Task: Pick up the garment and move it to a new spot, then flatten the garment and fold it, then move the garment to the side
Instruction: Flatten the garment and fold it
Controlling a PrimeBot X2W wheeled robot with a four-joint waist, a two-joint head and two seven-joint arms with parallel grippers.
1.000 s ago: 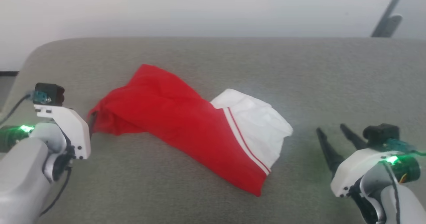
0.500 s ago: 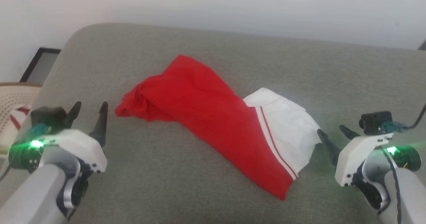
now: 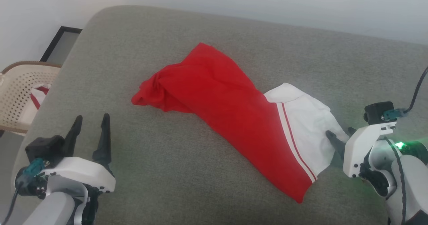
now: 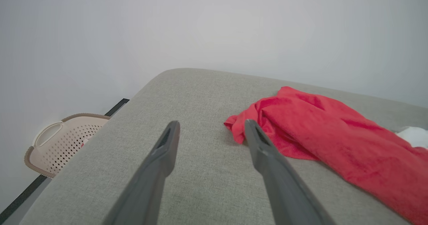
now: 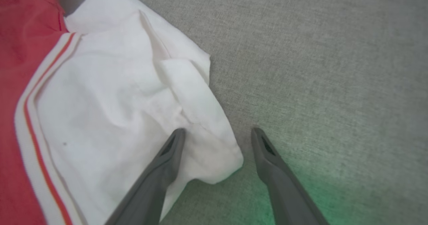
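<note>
Your right gripper (image 3: 340,133) stands spread at the white sleeve (image 5: 117,101) of the garment (image 3: 234,118). In the right wrist view one finger lies over the sleeve's loose corner and the other over bare bench (image 3: 167,171), so the cloth's edge sits between them with nothing pinched yet. Your left gripper (image 3: 92,118) is spread as well, near the bench's near left corner. It points forward over bare bench, with the bunched red end (image 4: 240,128) off to its right.

The garment lies crumpled on a diagonal across the middle of the bench, with the red end toward the far left and the sleeve toward the right edge. Judge it light, limp and a little stretchy: it will sag and drag rather than hold its shape. Pinch well inside the sleeve hem, through both layers, and take the red bunch the same way. A basket (image 3: 20,98) stands beyond the left edge.
</note>
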